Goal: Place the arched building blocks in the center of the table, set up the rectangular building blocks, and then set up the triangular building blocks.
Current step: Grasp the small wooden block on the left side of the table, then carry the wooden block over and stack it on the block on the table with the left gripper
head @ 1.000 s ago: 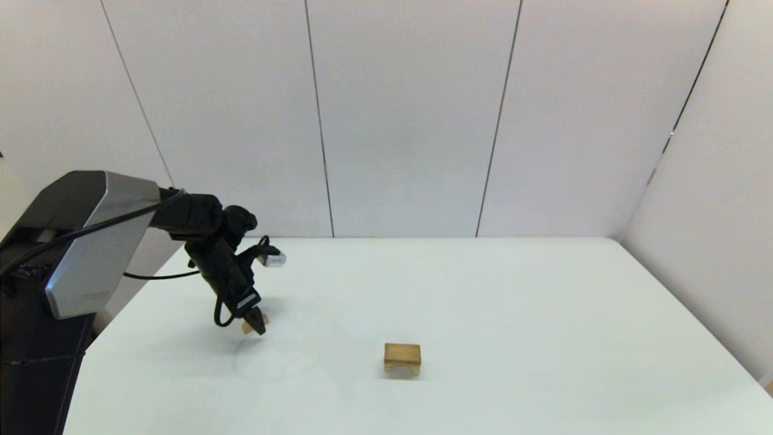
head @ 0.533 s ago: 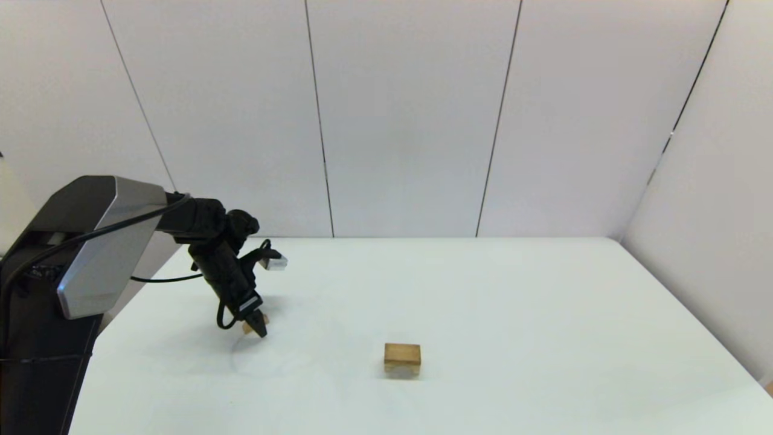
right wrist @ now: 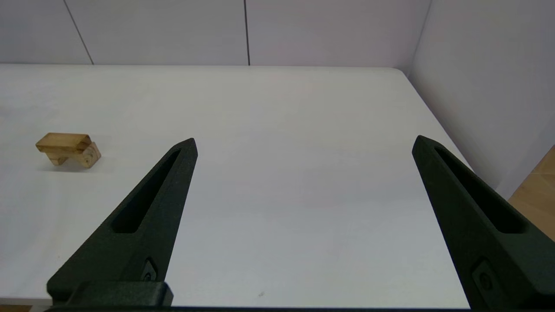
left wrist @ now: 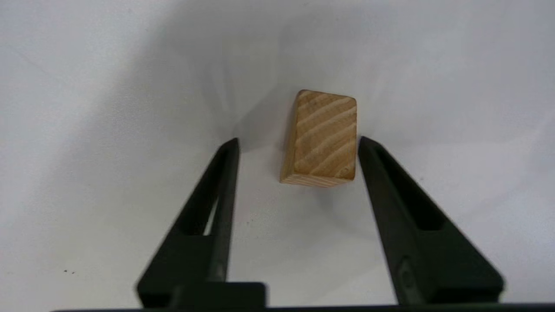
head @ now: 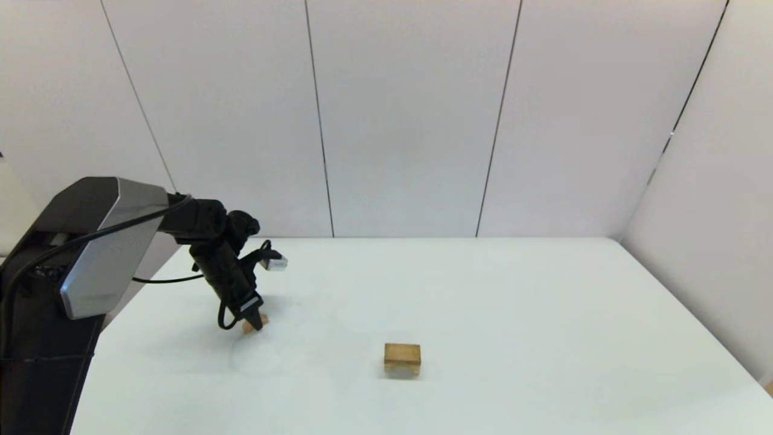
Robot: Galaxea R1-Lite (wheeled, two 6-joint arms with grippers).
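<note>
Over the desk's (head: 483,290) left side, the left tool (left wrist: 297,145) is lowered around a small tan wooden block (left wrist: 321,138), apparently the triangular one, fingers spread apart; one finger (left wrist: 381,173) is seen touching the block, the other stands clear. Nothing is gripped. Near the desk's centre, the rectangular slab (head: 403,351) is seen lying on the arched block (right wrist: 89,157). The right tool (right wrist: 303,143) is parked wide open, holding nothing.
</note>
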